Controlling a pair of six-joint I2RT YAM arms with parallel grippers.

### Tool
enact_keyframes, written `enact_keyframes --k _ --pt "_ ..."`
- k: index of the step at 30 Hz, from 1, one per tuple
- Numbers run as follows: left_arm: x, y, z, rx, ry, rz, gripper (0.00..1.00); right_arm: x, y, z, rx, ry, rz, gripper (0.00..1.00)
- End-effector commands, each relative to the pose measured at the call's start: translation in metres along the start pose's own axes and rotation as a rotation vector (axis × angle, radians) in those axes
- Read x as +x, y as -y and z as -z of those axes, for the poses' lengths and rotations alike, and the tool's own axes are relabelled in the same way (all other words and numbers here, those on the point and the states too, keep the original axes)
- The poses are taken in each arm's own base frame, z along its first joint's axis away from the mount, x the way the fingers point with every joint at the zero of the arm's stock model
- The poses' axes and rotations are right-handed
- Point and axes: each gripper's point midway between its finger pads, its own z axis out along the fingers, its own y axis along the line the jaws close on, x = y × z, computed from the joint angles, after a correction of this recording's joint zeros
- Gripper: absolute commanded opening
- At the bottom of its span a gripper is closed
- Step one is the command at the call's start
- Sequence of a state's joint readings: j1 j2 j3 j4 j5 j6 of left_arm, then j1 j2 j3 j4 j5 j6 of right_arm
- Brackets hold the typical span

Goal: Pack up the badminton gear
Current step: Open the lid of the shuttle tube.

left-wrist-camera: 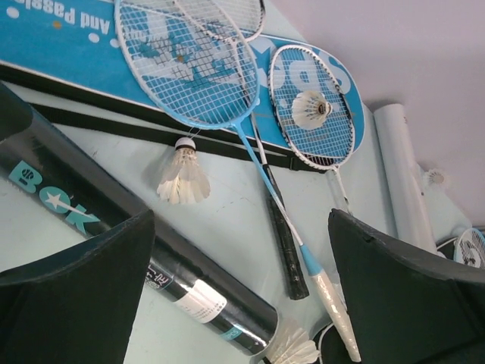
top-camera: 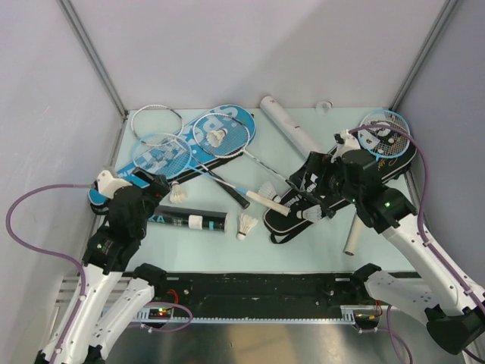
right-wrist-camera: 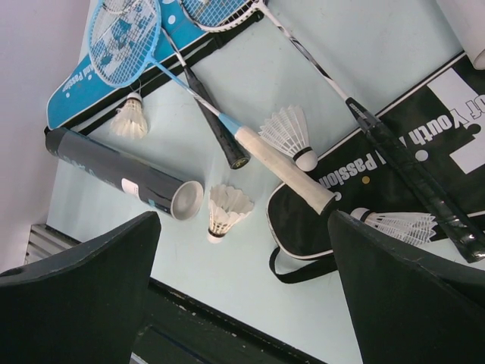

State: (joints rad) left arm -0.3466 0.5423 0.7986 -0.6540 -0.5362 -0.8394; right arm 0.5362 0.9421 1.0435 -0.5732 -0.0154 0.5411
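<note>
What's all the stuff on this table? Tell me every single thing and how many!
Rackets: four, white or light-blue heads; three crossed over the blue cover, one on the black cover.
Covers: two; blue cover back left, black cover right.
Shuttlecocks: five, white; one on a racket head, four near the middle. A small white thing at the back may be a sixth.
Tubes: two, lying down; black tube front left, white tube at the back.
Table: one, pale green.
End effectors: two, black, open; left end effector by the black tube, right end effector over the black cover.
</note>
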Motion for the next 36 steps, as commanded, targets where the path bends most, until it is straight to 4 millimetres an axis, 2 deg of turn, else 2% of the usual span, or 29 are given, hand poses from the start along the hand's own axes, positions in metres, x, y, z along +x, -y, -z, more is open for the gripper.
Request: enact_keyframes --k 1,3,6,9,13,14,16,18,24,30,36 --pt "0.006 -0.015 -0.006 -0.083 0.011 0.073 1.00 -0.008 -0.001 0.010 -0.005 0.038 0.011 0.99" --pt "0.012 -0.025 -0.008 -0.133 0.001 0.122 1.00 -0.008 0.000 0.011 -0.003 0.038 0.009 0.99" --pt "0.034 -0.039 -0.017 -0.207 -0.082 0.211 1.00 -0.007 -0.001 0.012 -0.013 0.038 0.014 1.00" --pt "0.057 -0.048 -0.025 -0.261 -0.171 0.277 1.00 -0.005 -0.001 0.013 -0.024 0.046 0.022 0.99" --pt "0.077 -0.060 -0.030 -0.334 -0.223 0.327 1.00 -0.004 -0.001 0.013 -0.035 0.052 0.029 0.99" --pt "0.082 -0.065 -0.031 -0.363 -0.225 0.351 0.98 -0.003 -0.002 0.013 -0.042 0.050 0.029 1.00" --pt "0.090 -0.079 -0.031 -0.437 -0.215 0.399 0.87 -0.001 -0.004 0.013 -0.054 0.041 0.029 0.99" --pt "0.096 -0.092 -0.034 -0.505 -0.203 0.425 0.84 0.002 -0.005 0.013 -0.062 0.033 0.036 0.99" --pt "0.102 -0.124 -0.047 -0.669 -0.176 0.418 0.88 0.004 -0.003 0.014 -0.059 0.025 0.054 0.99" --pt "0.098 -0.137 -0.068 -0.691 -0.173 0.407 0.89 0.010 -0.004 0.010 -0.071 0.005 0.041 0.99" --pt "0.120 -0.150 -0.086 -0.699 -0.258 0.467 0.87 0.012 -0.006 0.007 -0.082 -0.010 0.030 0.99"
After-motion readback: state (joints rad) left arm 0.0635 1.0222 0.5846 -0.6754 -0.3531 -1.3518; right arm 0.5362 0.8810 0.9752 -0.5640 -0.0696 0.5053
